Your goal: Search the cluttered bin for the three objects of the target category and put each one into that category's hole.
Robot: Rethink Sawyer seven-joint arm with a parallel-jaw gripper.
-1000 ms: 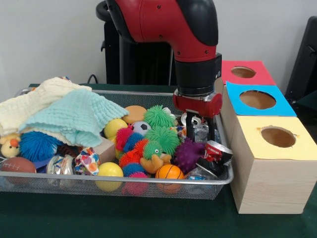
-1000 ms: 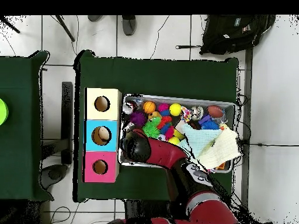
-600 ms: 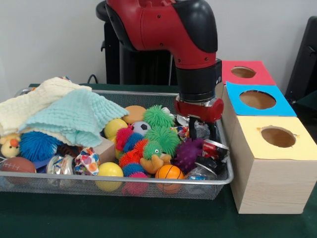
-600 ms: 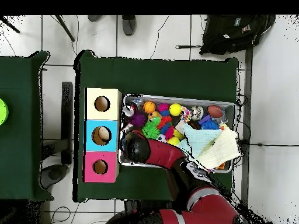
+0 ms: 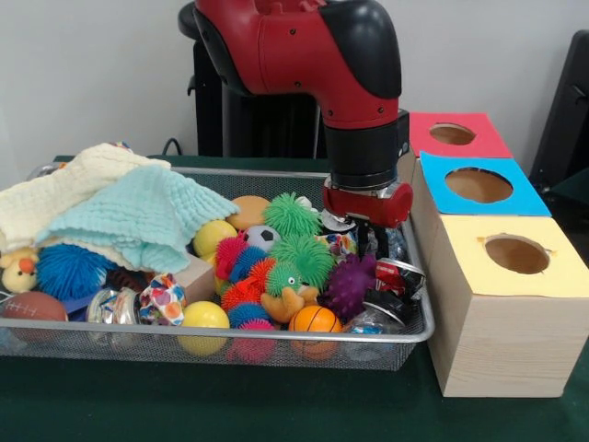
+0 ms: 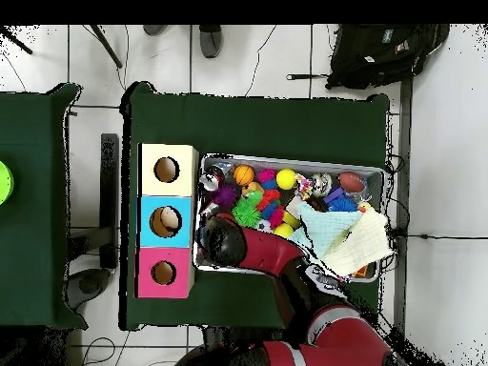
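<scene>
End effector [image 5: 371,241] over crushed cans [image 5: 398,277] in bin [image 5: 304,343].

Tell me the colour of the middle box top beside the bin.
Blue, on the middle box top; the front view shows it best.

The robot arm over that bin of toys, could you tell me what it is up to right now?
The gripper is down in the wire bin, at the end beside the three boxes, among crushed cans and a purple spiky ball. Whether it holds anything cannot be seen. The yellow box's hole, the blue and the red sit alongside the bin.
</scene>
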